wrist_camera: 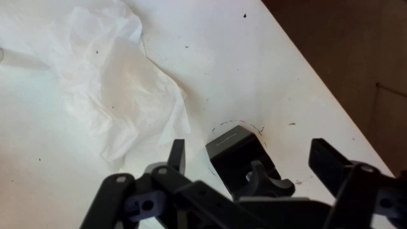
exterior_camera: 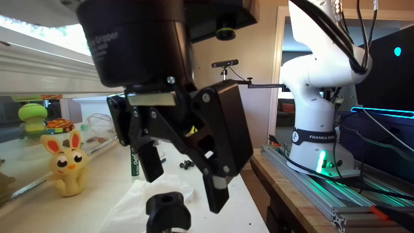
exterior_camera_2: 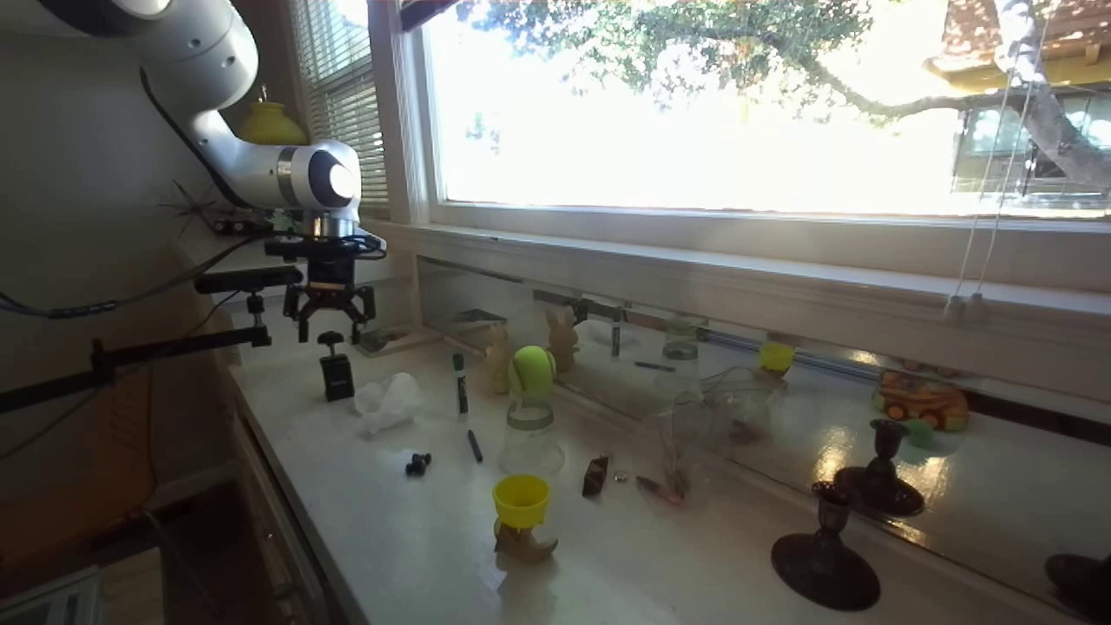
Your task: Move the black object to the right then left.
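Observation:
A black block with a knob on top stands on the white surface. Its knob shows at the bottom of an exterior view, and the block also shows in the wrist view, partly hidden by the gripper's parts. My gripper is open with nothing held, pointing down just over the knob. In the wrist view the fingertips stand apart, one to each side of the block. The gripper also shows large in an exterior view. I see no contact with the block.
A crumpled white cloth or tissue lies beside the block. A green marker, small black piece, jar with tennis ball, yellow cup and bunny stand around. A black camera arm reaches near the gripper.

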You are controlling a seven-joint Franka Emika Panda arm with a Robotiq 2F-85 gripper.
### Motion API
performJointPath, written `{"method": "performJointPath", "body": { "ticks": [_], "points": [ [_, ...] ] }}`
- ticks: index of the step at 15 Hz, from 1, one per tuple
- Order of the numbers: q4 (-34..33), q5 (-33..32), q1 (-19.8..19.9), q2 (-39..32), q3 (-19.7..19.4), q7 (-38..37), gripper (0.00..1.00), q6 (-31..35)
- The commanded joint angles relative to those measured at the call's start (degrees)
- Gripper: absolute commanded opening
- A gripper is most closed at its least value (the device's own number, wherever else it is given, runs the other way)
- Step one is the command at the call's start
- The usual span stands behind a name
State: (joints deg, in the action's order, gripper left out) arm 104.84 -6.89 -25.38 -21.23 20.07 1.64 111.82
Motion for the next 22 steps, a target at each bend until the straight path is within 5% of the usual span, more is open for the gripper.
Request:
{"method": "performJointPath", "body": {
  "ticks": [1, 5, 6, 7, 14, 22],
  "points": [
    [-2.9, -3.1, -1.2, -2.4, -0.4, 0.8, 1.00, 1.1],
    [-3.5, -4.6, -1.6, -3.3, -0.5, 1.1, 1.00, 3.3],
    [-3.6, -4.7, -1.7, -3.4, -0.5, 1.4, 0.93, 3.7],
    [-3.6, -4.9, -1.8, -3.6, -0.5, 1.6, 0.74, 4.0],
    [-3.2, -4.7, -2.1, -3.3, -0.9, -0.3, 0.24, 6.3],
    [-3.8, -1.8, -3.0, -4.6, -1.8, -11.3, 0.23, 10.4]
  ]
}}
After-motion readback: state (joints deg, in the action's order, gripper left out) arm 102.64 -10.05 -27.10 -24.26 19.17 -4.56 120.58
